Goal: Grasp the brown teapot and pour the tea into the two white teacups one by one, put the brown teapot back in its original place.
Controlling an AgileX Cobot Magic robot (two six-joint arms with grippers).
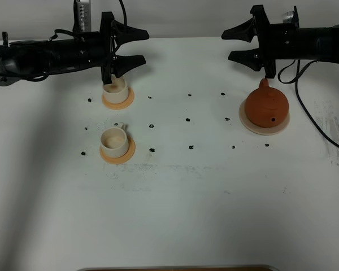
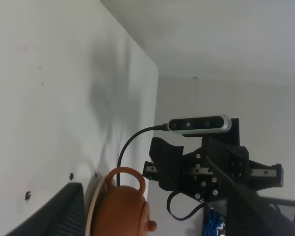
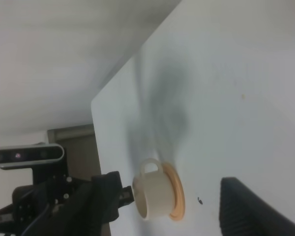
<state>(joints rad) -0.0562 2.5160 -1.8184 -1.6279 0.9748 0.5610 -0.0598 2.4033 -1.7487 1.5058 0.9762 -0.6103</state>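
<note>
Desk, white with small black marks, carries everything. Over its far side the left end effector and the right end effector hang with jaws spread wide, holding nothing. The brown teapot sits upright on its cream saucer, near the right one. The two white teacups stand on orange coasters at the left, the farther cup partly hidden by the left end effector.

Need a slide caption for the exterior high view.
Left gripper and right gripper open and empty; teapot on its saucer, two cups on orange coasters.
</note>
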